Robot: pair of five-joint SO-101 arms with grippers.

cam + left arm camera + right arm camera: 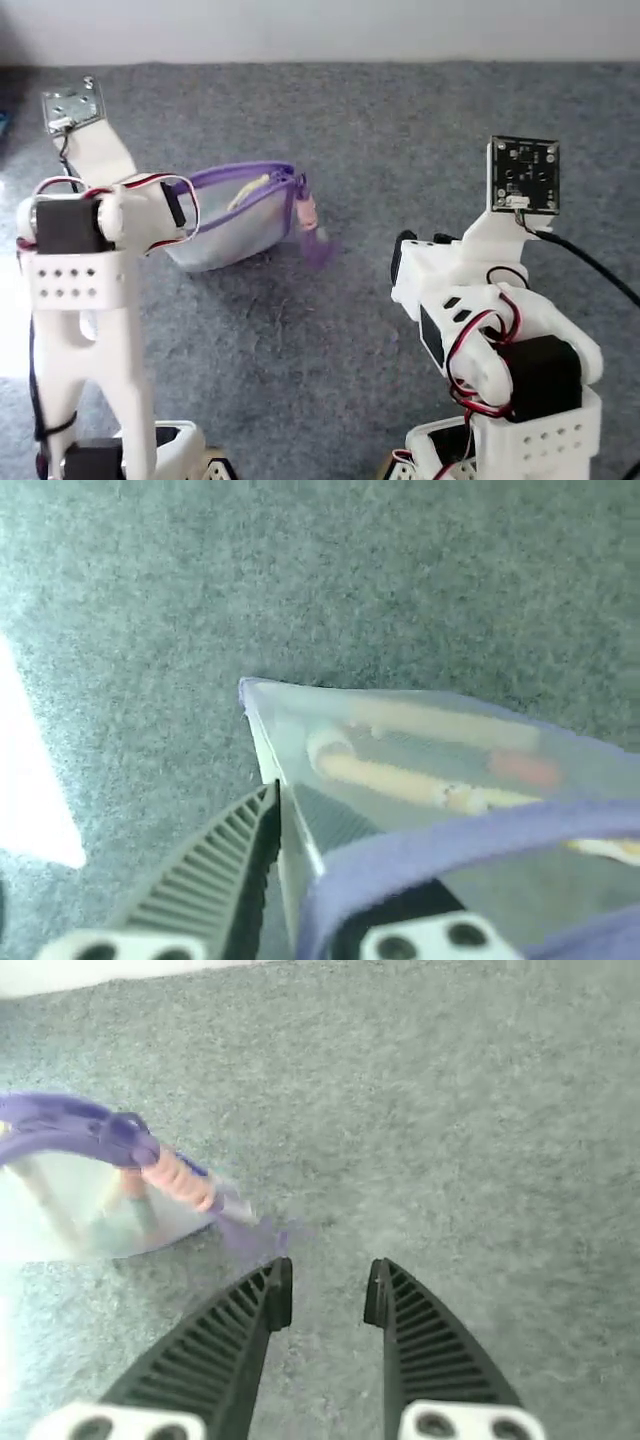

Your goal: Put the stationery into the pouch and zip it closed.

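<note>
Grey, carpet-like desk (350, 120), bounded on the far side by a pale wall strip (330, 30). A translucent pouch (235, 225) lies left of centre with its purple zip band (240, 177) uppermost. Stationery (400, 780), apparently pens, is visible through the wall and is judged to be already inside. The pouch's left end is pinched at the seam by the left jaws, which are closed on it and carried by the left arm (80, 300). The right jaws, on the right arm (500, 330), are parted and empty, held over bare desk to the right of the pouch and apart from it. A pink zip pull (178, 1181) sits at the pouch's right end, and a purple tassel (250, 1228) trails from it onto the desk toward the right jaws.

Step in hand, as judged: closing the zip. The band appears to gape in the high view, though how far it is open cannot be told. The pull is best taken squarely, close to the slider, and drawn along the line of the band while the pouch is held taut by the left grip. A slack pouch would be expected to bunch and stall the slider.

Obstacles: the limp tassel is met first on the approach and may be gripped instead of the pull, giving poor control. A black cable (590, 265) hangs beside the right arm, away from that path.
</note>
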